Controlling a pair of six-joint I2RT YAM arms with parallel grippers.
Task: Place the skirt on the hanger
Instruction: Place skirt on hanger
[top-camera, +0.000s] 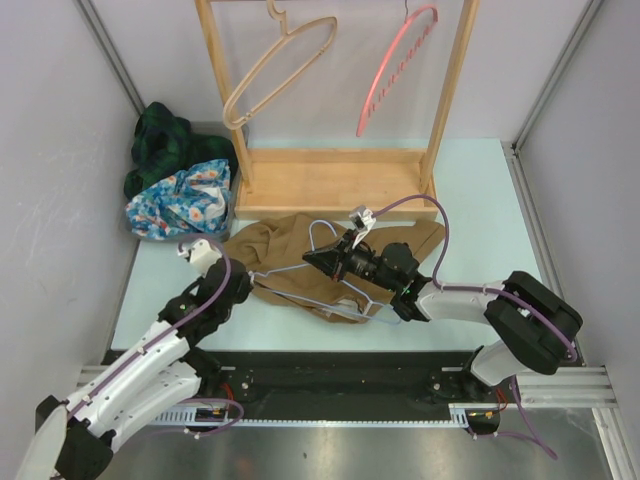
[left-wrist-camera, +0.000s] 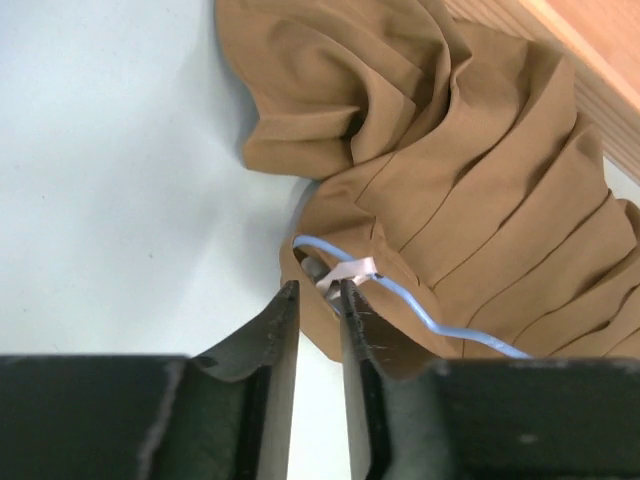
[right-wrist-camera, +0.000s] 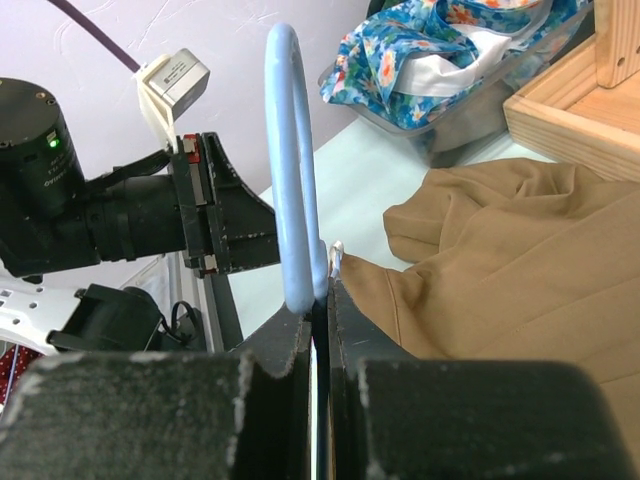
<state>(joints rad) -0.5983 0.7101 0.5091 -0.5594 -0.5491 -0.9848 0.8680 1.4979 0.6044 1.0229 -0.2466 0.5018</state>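
Observation:
The brown skirt (top-camera: 300, 245) lies crumpled on the table in front of the wooden rack. A thin pale-blue wire hanger (top-camera: 345, 300) rests on top of it. My right gripper (top-camera: 312, 258) is shut on the hanger's blue loop (right-wrist-camera: 295, 200), which stands up from its jaws (right-wrist-camera: 322, 290). My left gripper (top-camera: 248, 285) sits low at the skirt's left edge. Its jaws (left-wrist-camera: 318, 290) stand slightly apart with the skirt's edge showing between them. Just past the fingertips lies the hanger's grey clip (left-wrist-camera: 335, 272), wrapped in white tape, on the skirt's (left-wrist-camera: 480, 200) hem, with the blue wire (left-wrist-camera: 420, 305) running right.
A wooden rack (top-camera: 330, 180) stands at the back, with a wooden hanger (top-camera: 270, 75) and a pink hanger (top-camera: 395, 70) on its rail. A bin of floral cloth (top-camera: 180, 200) and a dark green garment (top-camera: 160, 140) sit at the back left. Walls close both sides.

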